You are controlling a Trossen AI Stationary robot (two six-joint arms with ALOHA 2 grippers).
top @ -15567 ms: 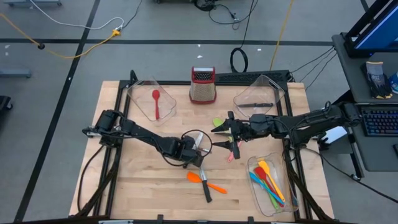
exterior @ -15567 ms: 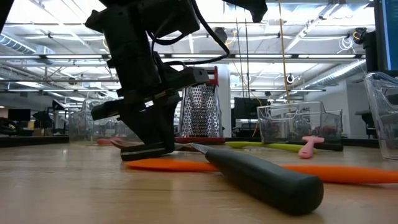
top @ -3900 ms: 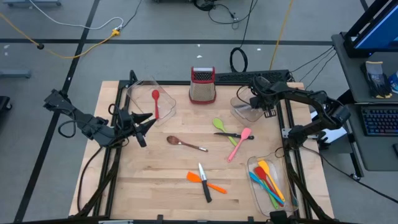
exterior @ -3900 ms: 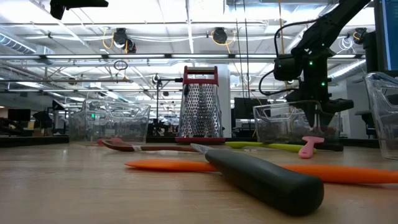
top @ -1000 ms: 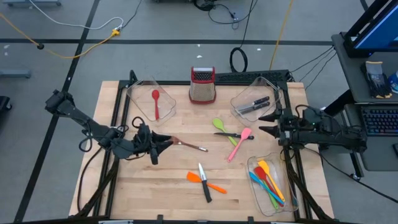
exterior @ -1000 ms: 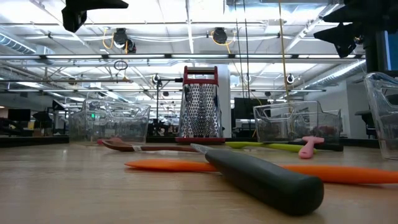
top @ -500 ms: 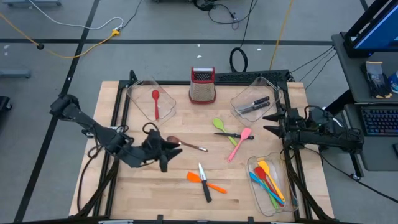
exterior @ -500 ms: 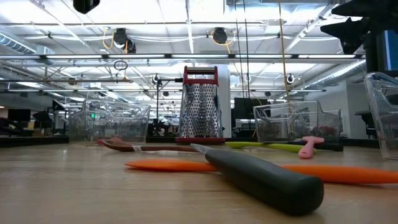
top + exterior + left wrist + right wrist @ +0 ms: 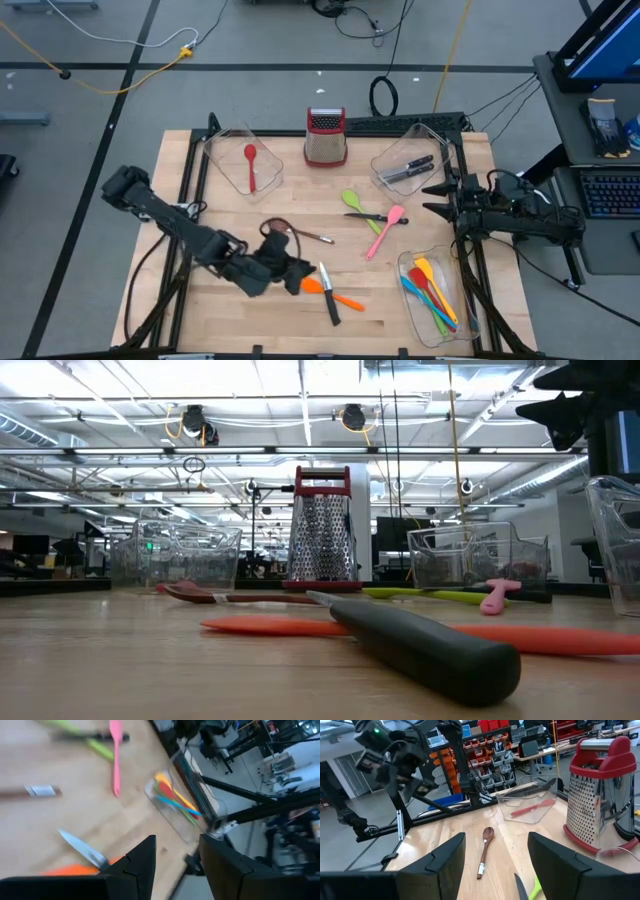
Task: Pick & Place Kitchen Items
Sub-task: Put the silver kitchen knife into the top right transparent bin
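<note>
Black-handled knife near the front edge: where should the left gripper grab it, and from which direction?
Probably grip the black-handled knife at mid-handle, coming straight down with the fingers across its width. It lies flat, blade pointing away from the table's front edge, crossing the orange spatula, so the handle end nearest the front edge is clearest. The left gripper hovers open beside it.

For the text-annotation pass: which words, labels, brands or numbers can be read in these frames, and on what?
None can be read.
The brown spoon carries a small white label on its handle, its print too small to read.
The storage bins behind the table in the right wrist view bear no readable text.
</note>
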